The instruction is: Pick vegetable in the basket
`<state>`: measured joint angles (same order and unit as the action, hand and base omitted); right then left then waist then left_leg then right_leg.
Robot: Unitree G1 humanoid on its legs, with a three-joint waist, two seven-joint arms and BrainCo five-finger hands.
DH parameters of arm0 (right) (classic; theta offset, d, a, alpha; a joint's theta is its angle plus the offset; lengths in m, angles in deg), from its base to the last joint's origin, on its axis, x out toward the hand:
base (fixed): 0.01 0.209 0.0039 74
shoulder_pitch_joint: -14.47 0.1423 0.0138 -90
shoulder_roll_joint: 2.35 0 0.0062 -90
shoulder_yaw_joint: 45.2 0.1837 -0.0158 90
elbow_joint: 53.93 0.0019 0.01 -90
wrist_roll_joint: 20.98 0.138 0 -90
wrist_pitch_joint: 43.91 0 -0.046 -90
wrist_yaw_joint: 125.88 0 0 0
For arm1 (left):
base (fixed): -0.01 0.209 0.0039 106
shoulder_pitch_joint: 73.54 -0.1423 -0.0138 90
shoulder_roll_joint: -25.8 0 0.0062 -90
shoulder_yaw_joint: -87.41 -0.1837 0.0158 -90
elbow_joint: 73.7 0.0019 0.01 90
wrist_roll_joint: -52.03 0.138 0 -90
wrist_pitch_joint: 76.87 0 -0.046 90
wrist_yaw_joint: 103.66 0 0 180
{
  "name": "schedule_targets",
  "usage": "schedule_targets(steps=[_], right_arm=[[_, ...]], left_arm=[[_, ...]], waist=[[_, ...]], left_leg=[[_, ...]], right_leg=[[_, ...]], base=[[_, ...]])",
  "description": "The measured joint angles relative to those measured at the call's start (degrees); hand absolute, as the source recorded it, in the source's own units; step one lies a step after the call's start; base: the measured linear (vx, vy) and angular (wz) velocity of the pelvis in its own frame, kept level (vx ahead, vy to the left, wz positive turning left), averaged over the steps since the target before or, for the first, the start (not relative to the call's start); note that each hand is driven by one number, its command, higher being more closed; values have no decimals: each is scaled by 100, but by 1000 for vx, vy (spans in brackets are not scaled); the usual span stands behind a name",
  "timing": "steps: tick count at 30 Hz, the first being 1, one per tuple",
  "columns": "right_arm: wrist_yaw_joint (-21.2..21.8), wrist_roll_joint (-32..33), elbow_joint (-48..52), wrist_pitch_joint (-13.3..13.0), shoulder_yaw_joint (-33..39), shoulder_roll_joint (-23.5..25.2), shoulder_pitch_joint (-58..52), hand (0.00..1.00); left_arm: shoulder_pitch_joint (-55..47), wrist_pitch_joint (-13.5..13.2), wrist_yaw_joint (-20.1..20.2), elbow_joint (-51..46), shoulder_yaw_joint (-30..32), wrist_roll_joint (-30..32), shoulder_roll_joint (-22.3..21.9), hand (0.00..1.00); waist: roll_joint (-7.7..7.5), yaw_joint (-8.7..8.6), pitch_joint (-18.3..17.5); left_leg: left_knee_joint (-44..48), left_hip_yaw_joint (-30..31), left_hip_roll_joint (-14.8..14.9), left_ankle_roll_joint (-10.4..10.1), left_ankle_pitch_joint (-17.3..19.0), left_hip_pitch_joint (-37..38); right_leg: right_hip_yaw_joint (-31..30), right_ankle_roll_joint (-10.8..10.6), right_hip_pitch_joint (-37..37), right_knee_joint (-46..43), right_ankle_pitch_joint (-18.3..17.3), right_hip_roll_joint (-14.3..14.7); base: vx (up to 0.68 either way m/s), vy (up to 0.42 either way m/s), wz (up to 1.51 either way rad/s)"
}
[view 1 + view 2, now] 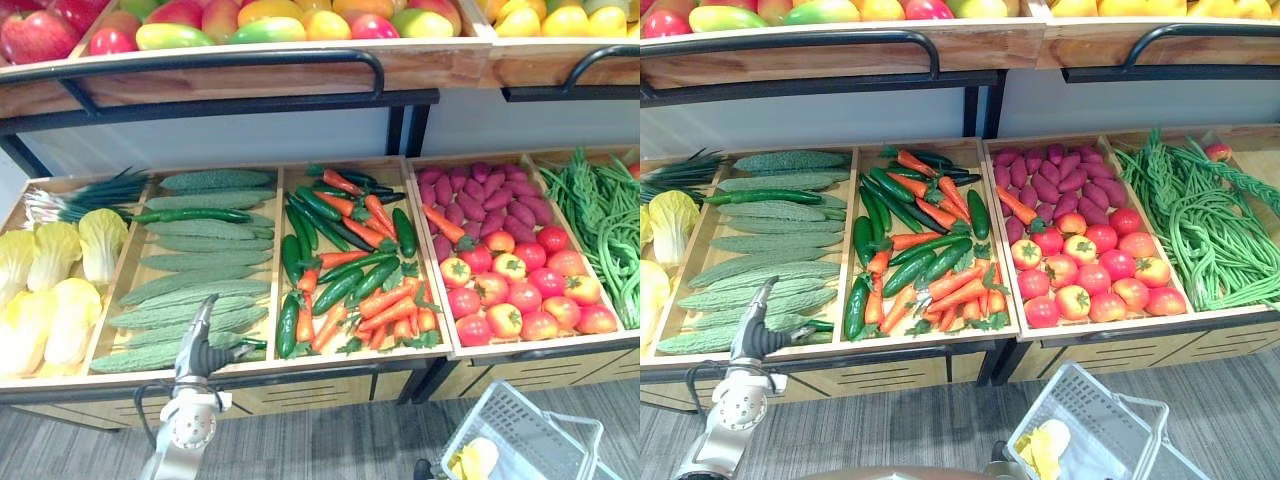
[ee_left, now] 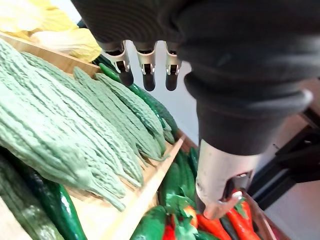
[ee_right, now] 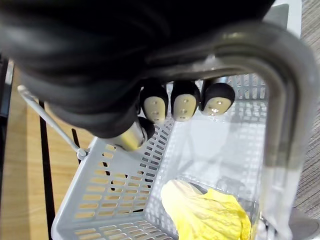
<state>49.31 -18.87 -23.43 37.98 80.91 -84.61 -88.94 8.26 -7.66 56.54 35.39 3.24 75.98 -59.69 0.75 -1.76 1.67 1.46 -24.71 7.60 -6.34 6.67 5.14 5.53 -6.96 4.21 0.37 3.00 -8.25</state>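
Observation:
My left hand [image 1: 200, 345] hovers over the front end of the pale green bitter gourds [image 1: 195, 285] in the second tray. Its fingers [image 2: 145, 65] are straight, the thumb stands apart, and nothing is in it. A dark cucumber [image 2: 55, 205] lies just under the gourds by the tray's front edge. My right hand [image 3: 100, 65] has its fingers [image 3: 182, 102] curled round the grey metal handle [image 3: 272, 100] of the white wire basket [image 1: 515, 425], which hangs low at the right. A yellow cabbage [image 3: 210, 215] lies inside the basket.
Wooden trays run left to right: yellow cabbages [image 1: 50, 290] with scallions [image 1: 90, 195], bitter gourds, cucumbers with carrots and peppers [image 1: 350, 260], tomatoes [image 1: 520, 290] in front of purple sweet potatoes [image 1: 480, 195], long beans [image 1: 600, 220]. A fruit shelf with a black rail [image 1: 200, 60] overhangs the back.

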Motion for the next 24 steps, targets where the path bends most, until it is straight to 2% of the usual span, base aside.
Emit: schedule_targets(steps=[5,9,13,16,19,24], right_arm=[[-87,2,-214,46,421,-24,-7,100],[-121,-4,-217,93,652,-161,11,100],[-130,-216,-215,171,800,-226,133,100],[-221,-262,-209,171,763,-228,175,100],[-225,-529,-172,170,569,-230,259,100],[-218,-818,-166,170,363,-234,237,100]], left_arm=[[-5,-98,98,-385,-553,198,216,0],[41,-161,244,-470,-1092,211,288,0],[431,-180,275,-465,-1641,220,394,0],[647,-195,303,-445,-1879,217,417,0],[795,-216,428,-283,-1963,216,460,0],[1128,-217,462,-6,-2161,216,465,0]], waist=[[8,-13,-9],[119,-34,-76],[113,-141,-80],[112,-165,-78],[116,-290,-76],[140,-324,-20]], left_leg=[[-38,-7,-5,-16,-11,16],[-150,-181,3,-11,-43,149],[-240,-455,-3,-39,-21,339],[-250,-766,9,-78,50,449],[-240,-1097,3,-107,123,534],[-232,-1397,0,-153,173,631]], right_leg=[[-5,40,-53,132,43,4],[-150,-4,-57,154,98,34],[-384,-15,-55,154,109,91],[-650,-22,-11,161,134,169],[-959,-50,127,147,159,244],[-1256,-64,184,135,171,301]], base=[[-62,-21,-1],[22,-18,-20],[7,-7,-33],[-2,-14,-46],[10,-21,-51],[-5,-27,-34]])
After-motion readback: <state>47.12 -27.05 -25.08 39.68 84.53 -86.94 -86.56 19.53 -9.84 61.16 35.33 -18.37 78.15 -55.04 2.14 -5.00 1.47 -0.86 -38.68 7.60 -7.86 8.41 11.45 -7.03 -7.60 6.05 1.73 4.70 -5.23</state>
